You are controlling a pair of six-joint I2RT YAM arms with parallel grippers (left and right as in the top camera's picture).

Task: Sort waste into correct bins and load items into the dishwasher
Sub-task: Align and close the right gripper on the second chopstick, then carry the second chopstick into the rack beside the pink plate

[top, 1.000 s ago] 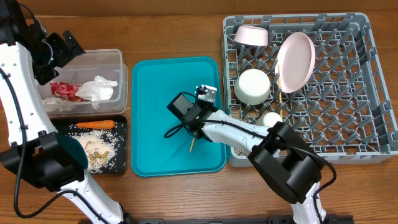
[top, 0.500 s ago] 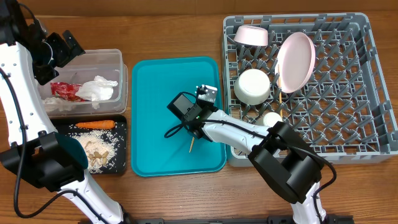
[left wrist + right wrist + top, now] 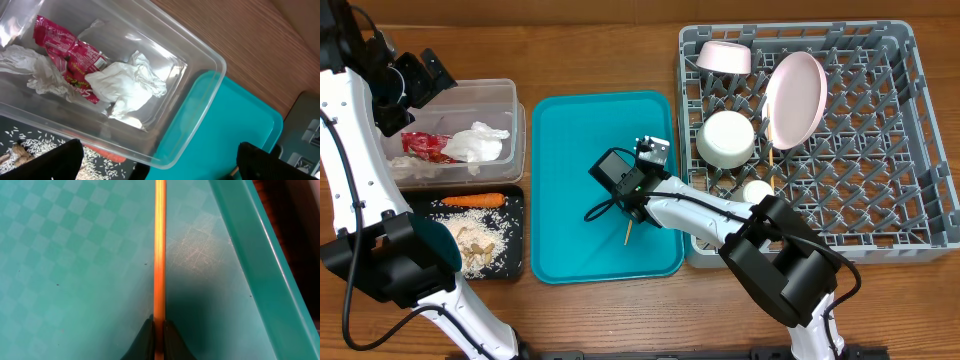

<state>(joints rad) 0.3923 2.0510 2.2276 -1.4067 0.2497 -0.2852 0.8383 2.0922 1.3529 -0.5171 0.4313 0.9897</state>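
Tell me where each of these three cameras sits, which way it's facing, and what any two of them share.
Overhead: fixed above the table, looking straight down on teal tray, dish rack, clear tub and black tray; left gripper and right gripper show.
Left wrist: behind the left gripper, angled down into the clear tub at red wrapper and tissue; open fingers at the bottom corners.
Right wrist: behind the right gripper, low over the teal tray, looking along the chopstick its shut fingers pinch.
Shared: teal tray in all three.

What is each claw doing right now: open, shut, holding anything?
Left gripper: open, empty, over the tub.
Right gripper: shut on a chopstick on the teal tray.
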